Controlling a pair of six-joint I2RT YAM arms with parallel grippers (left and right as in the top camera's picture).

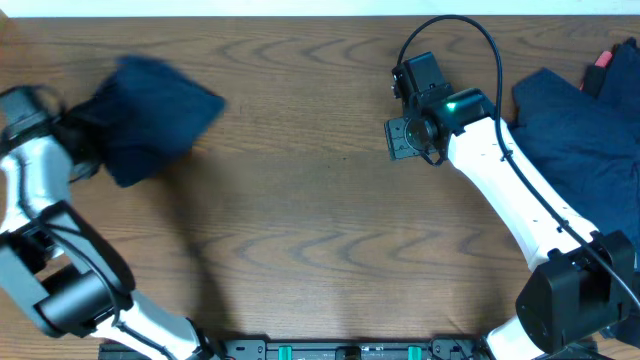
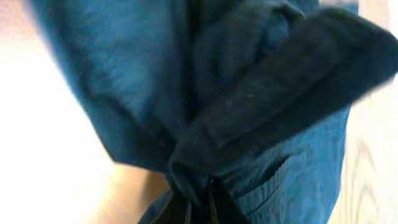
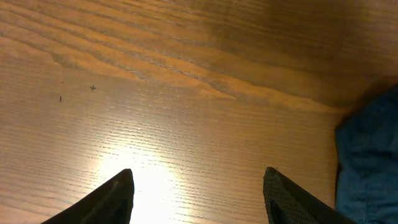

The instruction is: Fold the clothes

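Observation:
A dark blue garment (image 1: 150,115) hangs bunched and blurred at the far left of the table, held up by my left gripper (image 1: 80,135). In the left wrist view the blue cloth (image 2: 249,112) fills much of the frame and is pinched between the shut fingers (image 2: 199,208). My right gripper (image 1: 415,80) is open and empty over bare wood near the table's back; its two fingertips (image 3: 199,186) are wide apart. A pile of dark blue clothes (image 1: 585,120) lies at the right edge; its edge shows in the right wrist view (image 3: 373,162).
A small red object (image 1: 602,58) lies at the back right beside the pile. The wooden table (image 1: 320,230) spans the view. The arm bases stand at the front edge.

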